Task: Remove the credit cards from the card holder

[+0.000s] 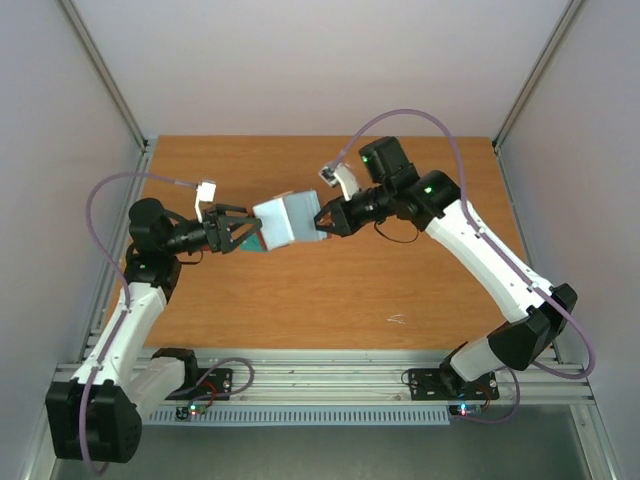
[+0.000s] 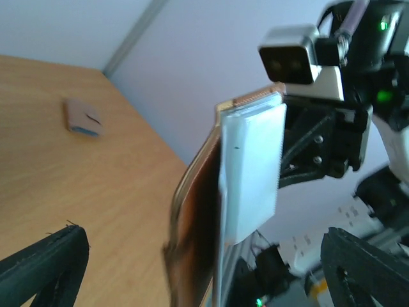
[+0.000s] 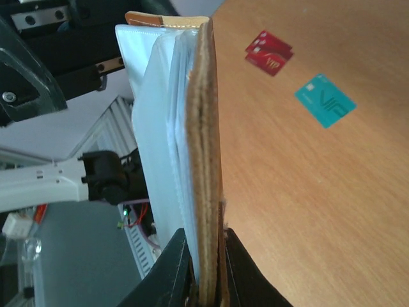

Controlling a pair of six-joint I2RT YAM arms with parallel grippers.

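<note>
1. The left gripper (image 1: 249, 232) has its fingers (image 2: 45, 265) spread wide, and they hold nothing.
2. The right gripper (image 1: 321, 222) has its fingers (image 3: 171, 276) pressed onto the holder (image 1: 285, 220). They pinch its brown cover and the pale sleeves at one edge.
3. The holder hangs above the table (image 1: 350, 300), out beyond the right fingertips and reaching towards the left ones.
4. In the left wrist view the holder stands in the gap between the two spread fingers. It touches neither, as far as can be seen.
5. The pale sleeves fan a little away from the brown cover. Whether any card sits in them cannot be told.
6. A teal card (image 3: 324, 100) lies flat on the table, below and beyond the right fingers. In the top view it lies under the left fingertips.
7. A red card (image 3: 270, 52) lies just beyond the teal one, apart from it and further from the right fingers.
8. A small flat brownish thing (image 2: 83, 117) with a blue edge lies on the table, well away from the left fingers. It is too blurred to name.
</note>
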